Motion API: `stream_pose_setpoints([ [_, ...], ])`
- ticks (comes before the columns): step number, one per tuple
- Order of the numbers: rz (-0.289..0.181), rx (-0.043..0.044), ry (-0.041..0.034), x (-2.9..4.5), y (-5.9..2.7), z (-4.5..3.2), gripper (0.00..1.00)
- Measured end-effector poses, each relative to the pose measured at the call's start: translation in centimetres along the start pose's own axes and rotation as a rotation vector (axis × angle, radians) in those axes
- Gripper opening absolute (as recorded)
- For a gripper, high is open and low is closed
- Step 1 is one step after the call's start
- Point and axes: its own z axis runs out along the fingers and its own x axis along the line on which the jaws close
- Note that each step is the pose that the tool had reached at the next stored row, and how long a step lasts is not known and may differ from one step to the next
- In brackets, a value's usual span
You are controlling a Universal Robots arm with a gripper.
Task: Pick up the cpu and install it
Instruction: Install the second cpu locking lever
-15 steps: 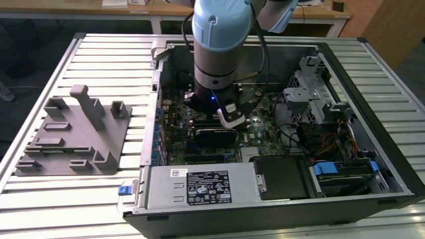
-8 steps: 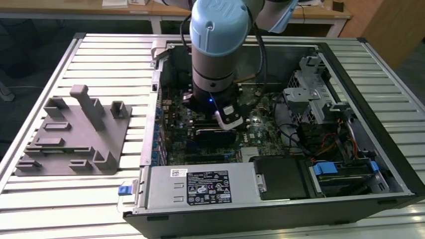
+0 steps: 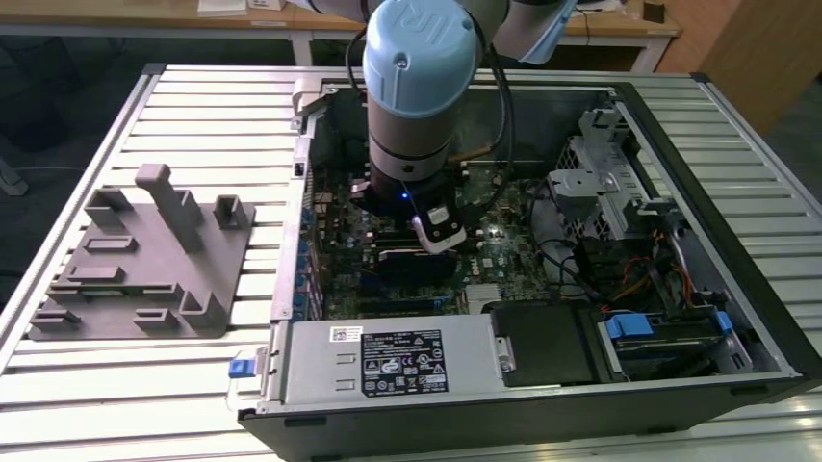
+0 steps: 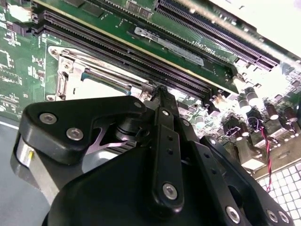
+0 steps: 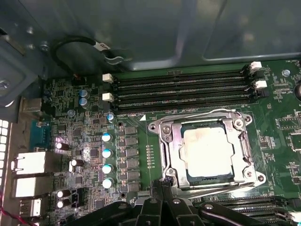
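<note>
Already the cpu [image 5: 207, 152] sits in its socket; fingers [image 5: 164, 184] partly hidden.

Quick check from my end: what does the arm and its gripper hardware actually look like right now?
The arm is a grey cylinder with a pale blue joint cap and a black cable running down it. The gripper is black, built of flat linkage bars with silver screw heads and a small blue light.

An open computer case [image 3: 719, 318] lies on the slatted counter [image 3: 192, 106], toward the exterior view's right. Inside it are a green motherboard [image 5: 84, 136] with long memory slots [image 5: 183, 89], a silver power supply box [image 3: 385, 361] along the near wall, and a metal drive cage [image 3: 603, 178]. A grey plastic holder [image 3: 135, 265] with upright posts sits near the counter's edge on the exterior view's left.
</note>
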Motion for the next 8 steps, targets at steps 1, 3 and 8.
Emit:
stream_pose_setpoints([
  [1,0.000,-0.0001,0.0000,0.00,0.00,0.00,0.11],
  [3,0.000,-0.0004,-0.0001,0.00,0.00,0.01,0.11],
  [8,0.000,-0.0006,-0.0001,0.01,0.09,-0.29,0.11],
])
